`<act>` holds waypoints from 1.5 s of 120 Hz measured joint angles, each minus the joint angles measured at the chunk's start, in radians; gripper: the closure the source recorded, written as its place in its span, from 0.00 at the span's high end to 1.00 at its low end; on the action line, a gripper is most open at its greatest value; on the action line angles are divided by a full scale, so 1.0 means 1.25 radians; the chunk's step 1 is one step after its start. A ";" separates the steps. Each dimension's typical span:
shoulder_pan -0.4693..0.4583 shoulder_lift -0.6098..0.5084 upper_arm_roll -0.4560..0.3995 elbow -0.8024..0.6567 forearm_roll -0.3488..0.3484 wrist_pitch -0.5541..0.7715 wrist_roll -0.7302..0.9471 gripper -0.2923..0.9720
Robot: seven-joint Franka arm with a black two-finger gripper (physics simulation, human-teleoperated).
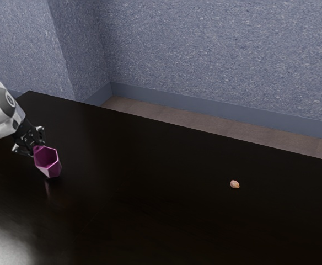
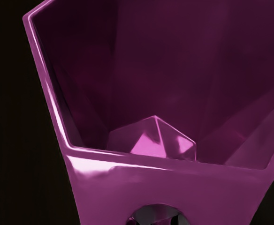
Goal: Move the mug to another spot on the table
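Your pincer [image 1: 31, 144] is clenched on the tilted purple mug [image 1: 47, 161], at the frame's left over the table [image 1: 166, 199]. You seem mid-carry; next, take it rightward and set it down upright.

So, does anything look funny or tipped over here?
The purple mug by the gripper seems to lean a bit instead of standing straight. A tiny tan lump lies all alone farther along the dark table. Nothing is spilled, and the mug is empty inside.
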 joint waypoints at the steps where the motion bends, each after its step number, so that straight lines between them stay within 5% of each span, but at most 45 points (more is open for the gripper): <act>1: 0.001 0.000 0.000 0.001 -0.002 -0.005 0.000 0.20; 35: -0.003 0.034 -0.032 0.068 -0.040 -0.129 -0.094 0.18; 63: -0.017 0.081 -0.122 0.151 0.020 -0.222 -0.260 0.18; 102: -0.058 0.059 -0.170 0.150 0.034 -0.320 -0.428 0.18; 180: -0.061 0.090 -0.178 0.097 -0.051 -0.262 -0.527 0.18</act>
